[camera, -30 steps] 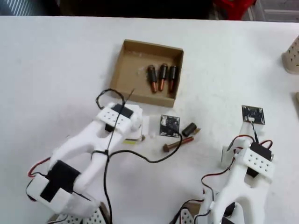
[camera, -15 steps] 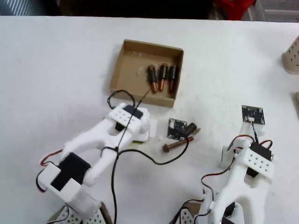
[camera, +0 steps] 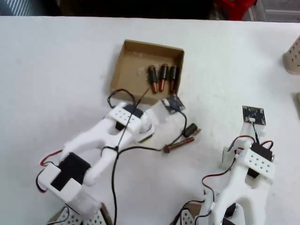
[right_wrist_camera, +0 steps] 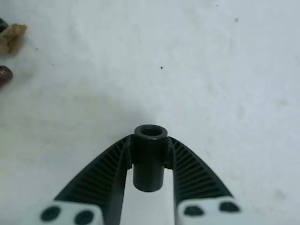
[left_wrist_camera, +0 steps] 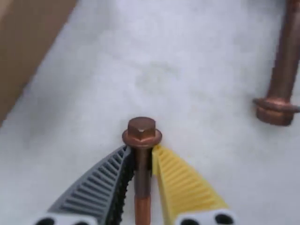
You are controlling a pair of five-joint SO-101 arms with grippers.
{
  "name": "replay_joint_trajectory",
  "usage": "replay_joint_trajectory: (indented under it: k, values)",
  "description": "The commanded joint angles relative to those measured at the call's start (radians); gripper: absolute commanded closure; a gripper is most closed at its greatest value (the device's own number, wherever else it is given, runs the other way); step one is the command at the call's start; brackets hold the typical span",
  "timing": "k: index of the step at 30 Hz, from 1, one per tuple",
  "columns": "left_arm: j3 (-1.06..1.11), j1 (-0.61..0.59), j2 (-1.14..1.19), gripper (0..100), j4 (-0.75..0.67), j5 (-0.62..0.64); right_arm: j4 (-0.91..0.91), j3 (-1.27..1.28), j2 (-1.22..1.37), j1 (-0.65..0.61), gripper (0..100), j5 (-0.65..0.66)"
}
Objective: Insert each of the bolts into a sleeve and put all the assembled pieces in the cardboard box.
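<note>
Left gripper (left_wrist_camera: 140, 152): clamped on a bolt (left_wrist_camera: 141, 133), head past the tips.
Right gripper (right_wrist_camera: 149, 143): clamped on a sleeve (right_wrist_camera: 150, 161).
Cardboard box (camera: 123, 70), upper centre: three assembled pieces (camera: 162, 77).
Tabletop (camera: 56, 56), centre: second bolt (camera: 177, 146), loose sleeve (camera: 189, 130).

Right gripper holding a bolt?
No, the right gripper is shut on a black sleeve with a hollow end.

White table (camera: 56, 70) under bright even light; dark room beyond far edge; red object (camera: 234, 7) behind; beige perforated object (camera: 293, 56) at right edge.
</note>
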Motion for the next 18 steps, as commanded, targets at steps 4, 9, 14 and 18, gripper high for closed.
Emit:
replay_joint_trajectory:
  k: [4,9,14,18]
  values:
    - [-0.014,-0.107,-0.136,98,0.005,0.456,-0.010,-0.006,-0.031,0.002,98.1,0.008]
    - [-0.006,-0.232,-0.222,98,0.008,0.569,-0.010,-0.006,-0.028,0.001,98.1,0.008]
    - [0.083,-0.331,-0.302,98,-0.089,0.620,-0.013,0.006,-0.030,-0.042,98.1,0.006]
    - [0.249,-0.395,-0.381,98,-0.331,0.620,-0.031,0.015,-0.030,-0.102,98.1,-0.009]
